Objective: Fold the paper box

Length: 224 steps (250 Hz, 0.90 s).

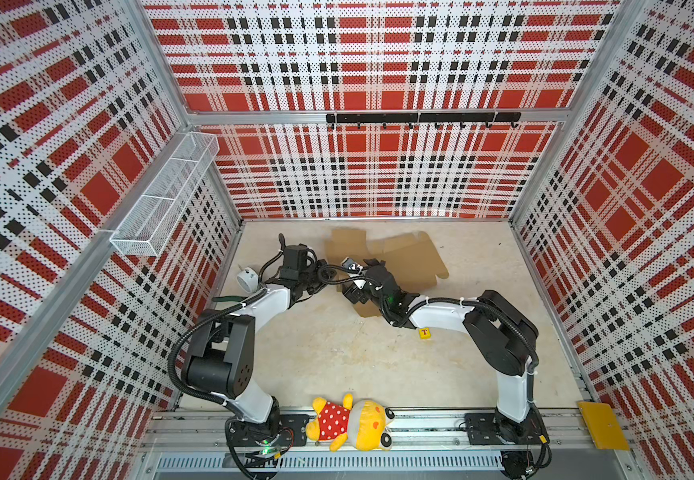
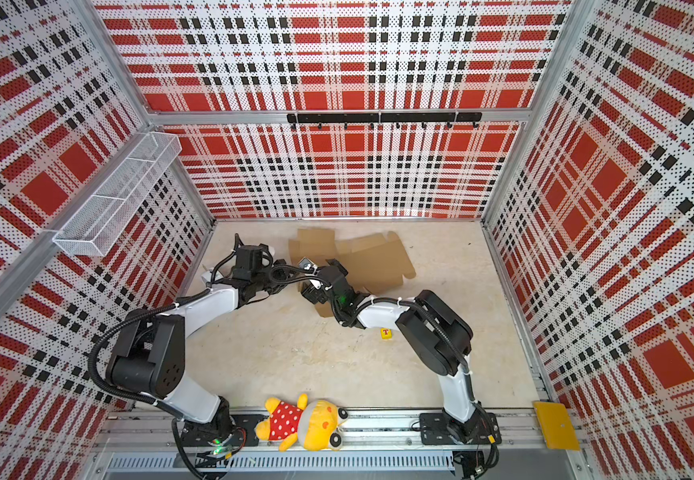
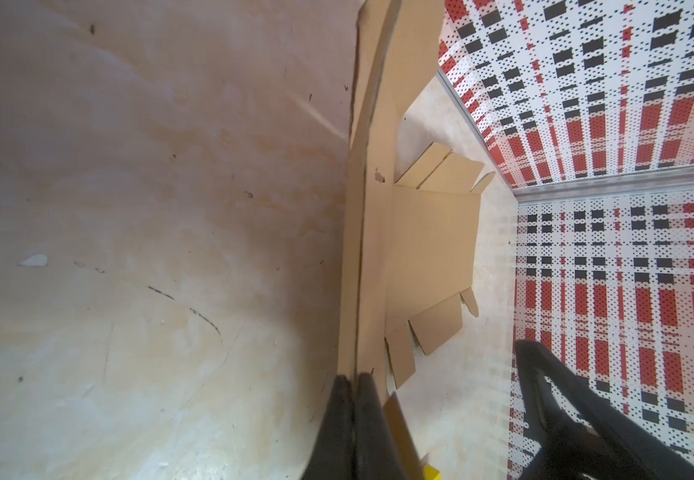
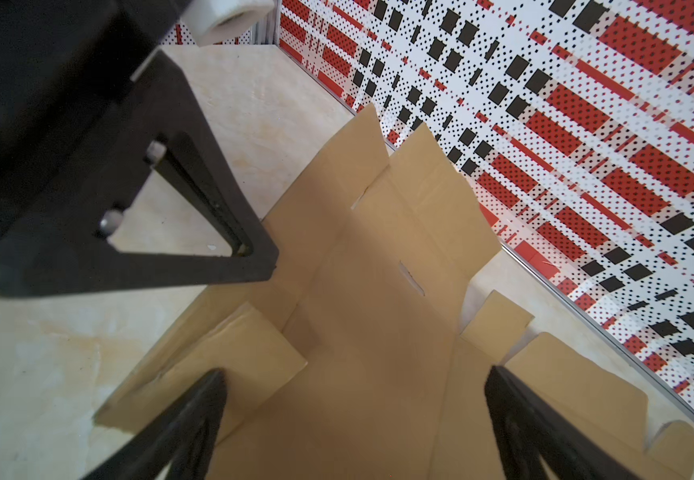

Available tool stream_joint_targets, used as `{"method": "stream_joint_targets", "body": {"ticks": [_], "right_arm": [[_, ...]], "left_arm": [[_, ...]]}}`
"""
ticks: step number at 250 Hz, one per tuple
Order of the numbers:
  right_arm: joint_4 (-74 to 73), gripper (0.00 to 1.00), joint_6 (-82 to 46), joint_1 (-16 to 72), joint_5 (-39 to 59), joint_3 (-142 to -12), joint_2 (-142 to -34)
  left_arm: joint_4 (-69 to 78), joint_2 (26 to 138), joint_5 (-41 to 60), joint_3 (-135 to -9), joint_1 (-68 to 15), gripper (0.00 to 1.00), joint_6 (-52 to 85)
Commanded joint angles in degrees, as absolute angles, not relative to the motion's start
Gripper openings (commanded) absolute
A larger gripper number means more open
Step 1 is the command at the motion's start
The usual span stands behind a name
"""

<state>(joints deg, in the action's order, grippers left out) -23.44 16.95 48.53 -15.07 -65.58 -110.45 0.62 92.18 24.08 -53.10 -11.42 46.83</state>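
At six o'clock, on the front rail, lies a yellow plush toy in a red dotted dress. Farther in, a little toward three o'clock from the middle of the tabletop, a small yellow block sits just beside my right forearm. At ten o'clock a white roll rests by the left wall. My left claw is pinched tight on a raised edge of the paper box. The box is plain brown cardboard, spread mostly flat at twelve o'clock near the back wall. My right claw hangs over its middle panel, spread wide and holding nothing.
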Motion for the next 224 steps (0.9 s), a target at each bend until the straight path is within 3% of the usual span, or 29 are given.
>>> {"method": "stream_joint_targets", "body": {"ticks": [1, 68, 126, 192, 224], "right_arm": [[-24.4, 1.00, 19.0, 47.4, -16.0, -59.9, -103.0], [-20.8, 1.00, 18.7, 44.6, -16.5, -45.7, -89.8], [-18.4, 1.00, 19.9, 42.1, -17.9, -40.1, -87.0], [-14.8, 1.00, 18.7, 39.6, -18.3, -45.1, -91.5], [-7.6, 1.00, 11.9, 37.2, -19.0, -49.7, -93.5]], "left_arm": [[1.0, 89.8, 26.1, -54.7, -11.0, 0.04, 45.8], [-1.0, 89.8, 27.8, -57.0, -8.8, 0.05, 46.0], [-2.1, 90.1, 27.9, -57.6, -8.4, 0.05, 45.0], [-2.5, 89.7, 26.9, -57.2, -8.6, 0.05, 43.4], [-2.5, 88.7, 27.9, -57.6, -8.3, 0.05, 44.0]]}}
